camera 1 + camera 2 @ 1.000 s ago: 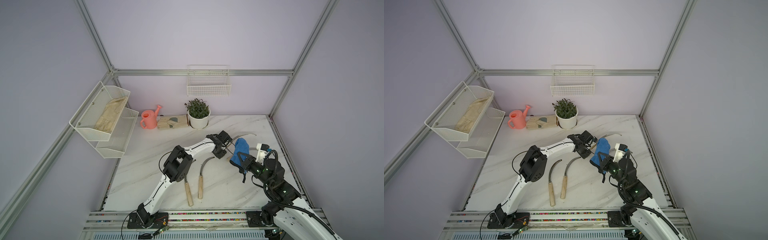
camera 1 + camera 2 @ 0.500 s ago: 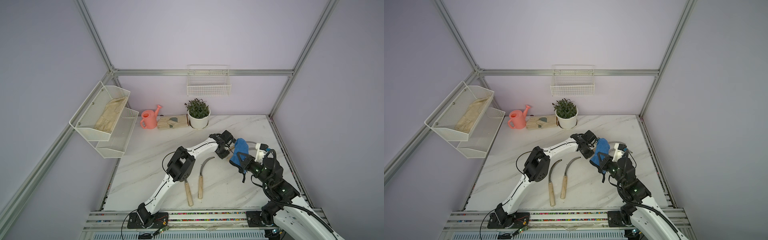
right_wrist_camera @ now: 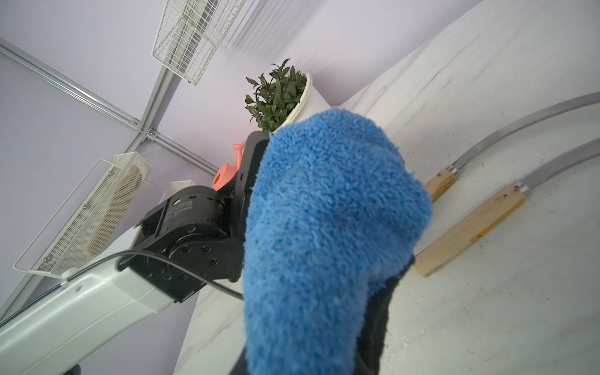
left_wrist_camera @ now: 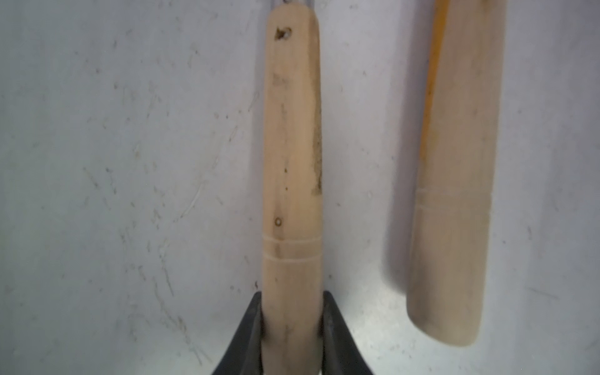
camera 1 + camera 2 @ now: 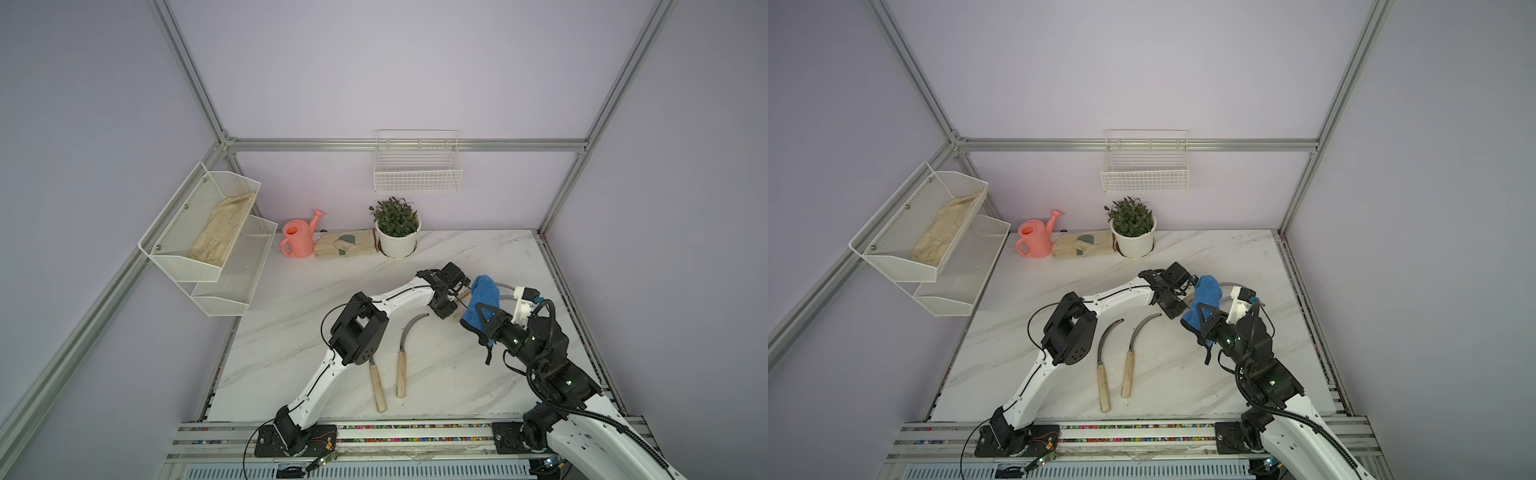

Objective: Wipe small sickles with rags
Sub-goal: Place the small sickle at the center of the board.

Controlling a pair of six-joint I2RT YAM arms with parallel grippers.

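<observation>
Top views show a first sickle [image 5: 1101, 386] and second sickle [image 5: 1128, 374] loose near the front edge of the table [image 5: 1017, 340], bare marble either side. Farther back, the left end effector [image 4: 292, 324] clamps the handle of a third sickle [image 4: 292, 146], a fourth sickle [image 4: 454, 194] just beside; the right end effector [image 5: 484, 320], closed, grips the blue rag [image 5: 482, 295].

Robot lab cell mocked up as a garden corner: aluminium frame [image 5: 332, 144], lilac panels [image 5: 374, 62], marble-look table [image 5: 291, 332], base rail [image 5: 415, 432] at 6 o'clock; plant [image 5: 395, 216] at 12, mesh shelves [image 5: 208, 232] at 9.
</observation>
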